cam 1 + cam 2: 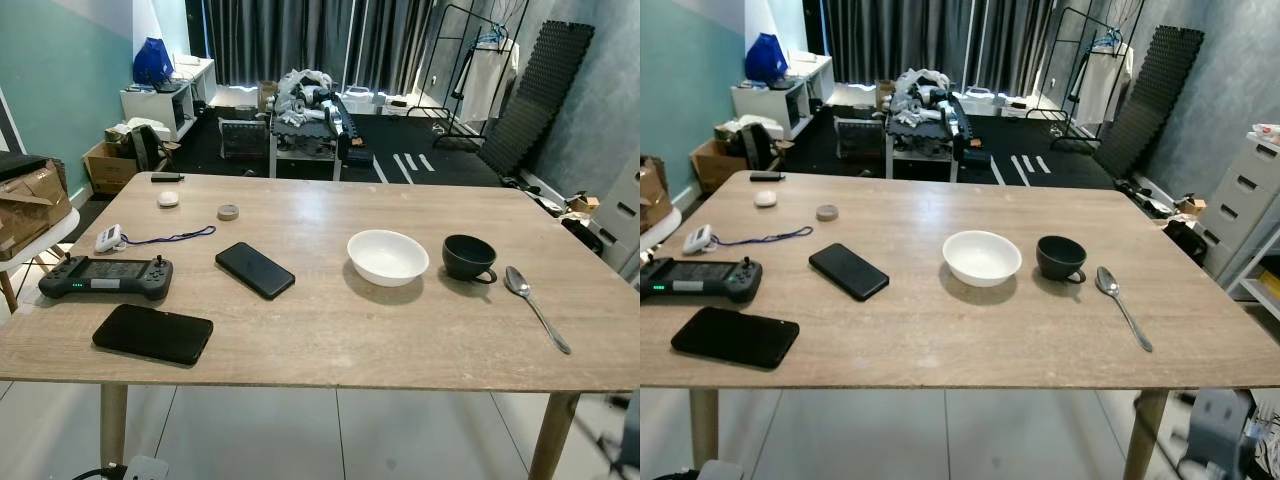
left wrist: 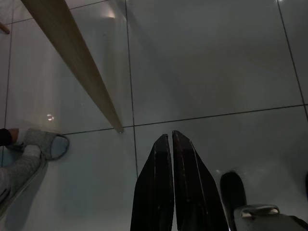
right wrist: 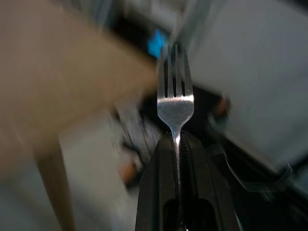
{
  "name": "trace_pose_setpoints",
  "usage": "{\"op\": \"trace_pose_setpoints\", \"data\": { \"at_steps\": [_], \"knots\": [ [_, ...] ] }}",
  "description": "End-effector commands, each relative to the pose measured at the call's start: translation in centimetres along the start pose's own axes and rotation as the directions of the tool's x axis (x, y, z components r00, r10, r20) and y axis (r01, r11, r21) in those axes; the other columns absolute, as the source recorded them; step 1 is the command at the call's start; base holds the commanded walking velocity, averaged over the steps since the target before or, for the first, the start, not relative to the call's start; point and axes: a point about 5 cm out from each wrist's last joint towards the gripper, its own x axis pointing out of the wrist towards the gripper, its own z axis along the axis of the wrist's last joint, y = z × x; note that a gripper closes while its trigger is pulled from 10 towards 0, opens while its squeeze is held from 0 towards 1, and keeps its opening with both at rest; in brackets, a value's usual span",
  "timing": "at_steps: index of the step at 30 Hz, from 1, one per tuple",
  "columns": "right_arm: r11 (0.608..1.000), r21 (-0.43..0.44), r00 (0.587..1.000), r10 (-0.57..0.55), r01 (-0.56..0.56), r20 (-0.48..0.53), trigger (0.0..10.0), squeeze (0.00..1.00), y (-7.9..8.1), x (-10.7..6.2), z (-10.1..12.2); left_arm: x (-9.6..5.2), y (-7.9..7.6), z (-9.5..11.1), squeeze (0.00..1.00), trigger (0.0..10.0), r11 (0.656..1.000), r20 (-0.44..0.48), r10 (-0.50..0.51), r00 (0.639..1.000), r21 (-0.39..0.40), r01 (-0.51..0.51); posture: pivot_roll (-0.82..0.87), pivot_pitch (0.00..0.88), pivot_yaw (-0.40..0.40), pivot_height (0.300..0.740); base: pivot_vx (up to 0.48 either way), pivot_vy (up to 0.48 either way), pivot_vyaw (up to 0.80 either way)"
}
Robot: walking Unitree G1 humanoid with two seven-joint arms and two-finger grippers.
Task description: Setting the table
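On the wooden table (image 1: 330, 330) stand a white bowl (image 1: 387, 256), a dark cup (image 1: 469, 257) to its right, and a metal spoon (image 1: 536, 306) further right. In the right wrist view my right gripper (image 3: 177, 139) is shut on a silver fork (image 3: 175, 96), tines pointing away, with a blurred table edge and leg beyond. A part of my right arm (image 1: 1220, 425) shows low by the table's front right corner. My left gripper (image 2: 171, 139) hangs shut over the tiled floor beside a table leg (image 2: 77, 60).
The table's left half holds a black phone (image 1: 254, 269), a black tablet (image 1: 153, 333), a game controller (image 1: 106, 277), a lanyard (image 1: 165, 238) and small round items. A person's slippered foot (image 2: 33, 149) rests on the floor. Beyond are a trolley, shelves and a clothes rack.
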Motion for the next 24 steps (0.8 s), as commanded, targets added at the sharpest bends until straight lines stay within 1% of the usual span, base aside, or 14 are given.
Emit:
{"op": "trace_pose_setpoints", "data": {
  "at_steps": [1,3,4,5,6,7,8,9,10,11,12,14,20,24],
  "knots": [
    [0.995,0.1,0.985,-0.001,-0.016,0.171,10.0,0.0,0.5,0.8,4.8,-0.3,0.0,-0.8,0.0,10.0,1.0,-0.022,-0.003,1.0,-0.003,0.003,0.05,0.103,0.02,0.74,0.0,0.0,0.0],
    [0.935,0.253,0.923,0.147,-0.247,0.357,10.0,0.0,2.8,-0.1,10.9,-0.3,0.3,-0.4,0.0,10.0,1.0,-0.003,0.0,1.0,-0.002,0.0,0.05,0.103,0.02,0.74,0.0,0.0,0.0],
    [0.868,0.287,0.878,0.281,-0.405,0.387,10.0,0.0,4.5,-1.1,12.2,-0.2,0.4,0.0,0.0,10.0,1.0,0.014,0.001,1.0,-0.001,-0.001,0.04,0.1,0.02,0.74,0.0,0.0,0.0],
    [0.734,0.32,0.789,0.471,-0.599,0.395,10.0,0.0,6.9,-3.3,12.5,-0.1,0.6,1.0,0.0,10.0,1.0,0.06,-0.004,0.998,0.005,0.004,0.05,0.101,0.017,0.74,0.0,0.0,0.0],
    [0.572,0.345,0.668,0.633,-0.744,0.391,10.0,0.0,8.8,-5.7,12.2,-0.1,0.7,2.2,0.0,10.0,1.0,0.108,-0.01,0.994,0.011,0.009,0.06,0.103,0.016,0.74,0.0,0.0,0.0],
    [0.448,0.365,0.571,0.719,-0.816,0.395,10.0,0.0,9.9,-7.5,12.0,-0.1,0.8,2.9,0.0,10.0,1.0,0.139,-0.014,0.99,0.015,0.012,0.06,0.102,0.016,0.74,0.0,0.0,0.0],
    [0.448,0.365,0.571,0.719,-0.816,0.395,10.0,0.0,9.9,-7.5,12.0,-0.1,0.8,2.9,0.0,10.0,1.0,0.139,-0.014,0.99,0.015,0.012,0.06,0.102,0.016,0.74,0.0,0.0,0.0],
    [0.384,0.366,0.514,0.767,-0.848,0.385,10.0,0.0,10.6,-8.9,11.3,-0.1,0.9,3.8,0.0,10.0,1.0,0.173,-0.016,0.985,0.009,0.014,0.06,0.099,0.016,0.74,0.0,0.0,0.0],
    [0.384,0.366,0.514,0.767,-0.848,0.385,10.0,0.0,10.6,-8.9,11.3,-0.1,0.9,3.8,0.0,10.0,1.0,0.173,-0.016,0.985,0.009,0.014,0.06,0.099,0.016,0.74,0.0,0.0,0.0],
    [0.334,0.361,0.462,0.808,-0.871,0.366,10.0,0.0,11.2,-10.3,10.2,-0.2,1.0,4.8,0.0,10.0,1.0,0.214,-0.012,0.977,-0.008,0.014,0.07,0.102,0.017,0.74,0.0,0.0,0.0],
    [0.314,0.362,0.439,0.829,-0.878,0.346,10.0,0.0,11.5,-11.3,9.3,-0.3,1.0,5.8,0.0,10.0,1.0,0.251,-0.009,0.968,-0.025,0.016,0.07,0.099,0.018,0.74,0.0,0.0,0.0],
    [0.287,0.373,0.409,0.859,-0.882,0.308,10.0,0.0,12.0,-12.9,8.0,-0.6,0.9,7.3,0.0,10.0,0.999,0.307,-0.007,0.952,-0.045,0.022,0.07,0.099,0.018,0.74,0.0,0.0,0.0],
    [0.253,0.395,0.375,0.886,-0.883,0.271,10.0,0.0,12.3,-14.5,6.9,-0.7,0.5,8.4,0.0,10.0,0.997,0.333,0.005,0.943,-0.078,0.022,0.07,0.098,0.018,0.74,0.0,0.0,0.0],
    [0.189,0.421,0.303,0.927,-0.887,0.221,10.0,0.0,12.6,-16.5,5.5,-0.8,0.1,9.0,0.0,10.0,0.994,0.336,0.025,0.941,-0.105,0.011,0.06,0.096,0.015,0.74,0.0,0.0,0.0]
  ]
}}
